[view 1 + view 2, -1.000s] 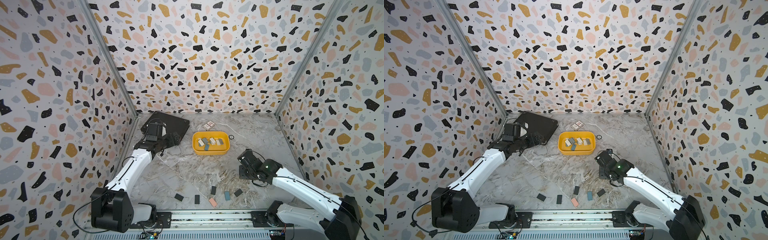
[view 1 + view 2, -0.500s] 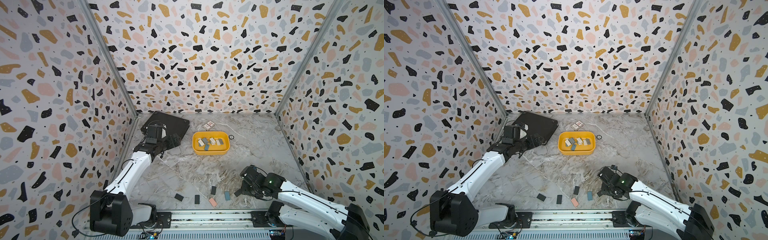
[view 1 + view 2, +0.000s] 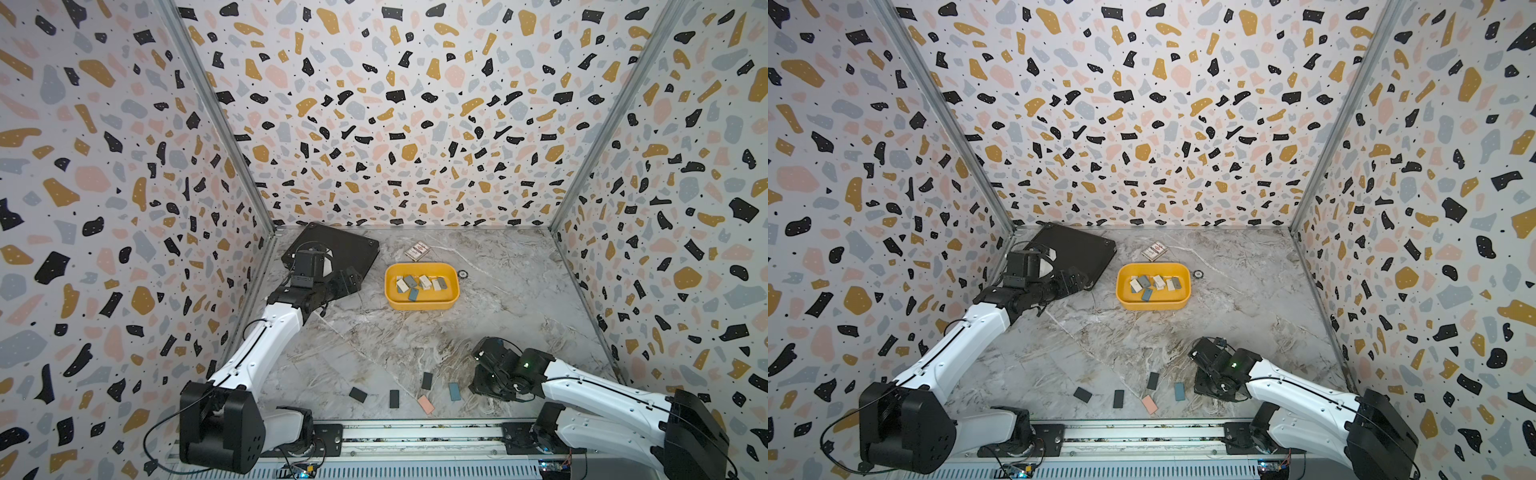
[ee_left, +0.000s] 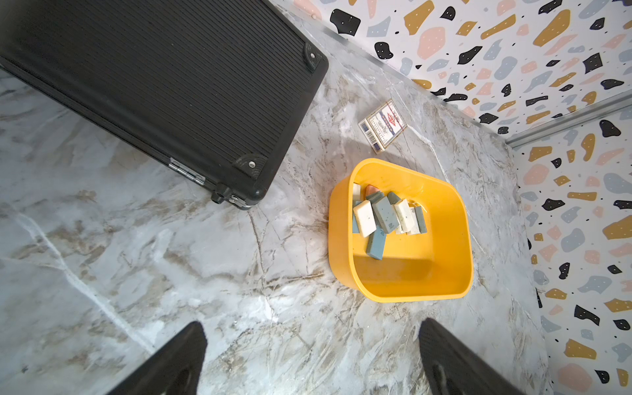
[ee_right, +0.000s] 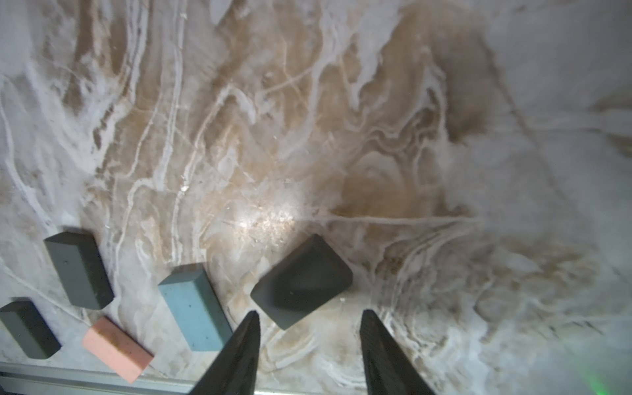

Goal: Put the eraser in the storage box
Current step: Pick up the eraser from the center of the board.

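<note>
Right hand (image 5: 310, 312): low over the near edge of the surface (image 3: 374, 345), fingers about half apart, nothing between them. The dark eraser (image 5: 302, 280) lies flat just ahead of the tips, turned cornerwise to them. No contact that I can make out. In both top views my own wrist hides it.

Left hand (image 4: 313, 326): spread wide, empty, hanging beside the black case (image 4: 164, 85), well apart from the loose pieces.

Storage box (image 3: 422, 306): far side of the surface, with several stored erasers (image 4: 383, 215) in it, white, grey and blue.

Loose by the front rail: blue eraser (image 5: 195, 307), pink eraser (image 5: 118, 349), three other dark erasers (image 3: 358, 394).

Reckoning: a fair share is done and six are left, counting this one. For this one, grasp, lift, carry and drop are all ahead.
</note>
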`<state>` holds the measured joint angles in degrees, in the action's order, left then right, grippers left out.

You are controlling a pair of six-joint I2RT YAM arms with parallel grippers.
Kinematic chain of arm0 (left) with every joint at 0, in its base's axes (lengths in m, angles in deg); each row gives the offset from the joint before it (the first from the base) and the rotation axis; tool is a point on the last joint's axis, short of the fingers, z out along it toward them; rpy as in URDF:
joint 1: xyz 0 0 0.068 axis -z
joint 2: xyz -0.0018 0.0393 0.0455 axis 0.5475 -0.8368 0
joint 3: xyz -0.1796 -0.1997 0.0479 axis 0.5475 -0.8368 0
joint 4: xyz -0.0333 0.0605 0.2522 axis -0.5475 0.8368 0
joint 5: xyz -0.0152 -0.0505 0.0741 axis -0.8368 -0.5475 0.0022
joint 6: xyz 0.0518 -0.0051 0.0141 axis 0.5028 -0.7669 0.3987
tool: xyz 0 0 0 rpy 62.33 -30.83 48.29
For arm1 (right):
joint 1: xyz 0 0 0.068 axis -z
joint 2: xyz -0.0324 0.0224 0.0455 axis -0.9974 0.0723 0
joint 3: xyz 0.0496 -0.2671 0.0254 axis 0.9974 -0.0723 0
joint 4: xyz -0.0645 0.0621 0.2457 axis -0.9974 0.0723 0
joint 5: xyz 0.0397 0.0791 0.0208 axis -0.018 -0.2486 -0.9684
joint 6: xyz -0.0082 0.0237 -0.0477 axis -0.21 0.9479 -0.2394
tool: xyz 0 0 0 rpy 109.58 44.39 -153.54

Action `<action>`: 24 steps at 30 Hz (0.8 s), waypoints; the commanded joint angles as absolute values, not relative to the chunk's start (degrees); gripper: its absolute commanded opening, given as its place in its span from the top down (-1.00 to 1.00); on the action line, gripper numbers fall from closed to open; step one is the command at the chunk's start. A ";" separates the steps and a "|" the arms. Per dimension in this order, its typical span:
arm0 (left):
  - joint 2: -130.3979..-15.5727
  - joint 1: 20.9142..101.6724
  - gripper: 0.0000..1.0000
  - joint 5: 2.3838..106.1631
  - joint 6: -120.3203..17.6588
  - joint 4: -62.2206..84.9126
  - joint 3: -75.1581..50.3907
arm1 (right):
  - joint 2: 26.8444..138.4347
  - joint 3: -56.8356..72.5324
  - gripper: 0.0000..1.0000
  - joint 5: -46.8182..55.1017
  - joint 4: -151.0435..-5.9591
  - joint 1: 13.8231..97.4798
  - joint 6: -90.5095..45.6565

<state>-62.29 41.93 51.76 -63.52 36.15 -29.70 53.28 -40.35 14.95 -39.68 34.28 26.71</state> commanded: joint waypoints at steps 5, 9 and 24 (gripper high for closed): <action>-60.25 41.72 -0.94 51.30 -63.50 34.63 -30.56 | 55.76 -40.49 -0.01 15.19 -43.04 34.16 27.28; -59.74 41.72 -0.94 51.55 -63.31 34.86 -30.73 | 58.02 -39.52 -0.01 15.65 -44.21 34.64 25.78; -58.87 41.71 -0.95 51.83 -63.19 35.21 -31.13 | 64.09 -34.03 0.11 19.99 -38.46 34.38 20.29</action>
<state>-60.16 41.93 51.98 -63.48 36.19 -30.38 64.78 -35.76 17.33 -43.66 34.52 22.05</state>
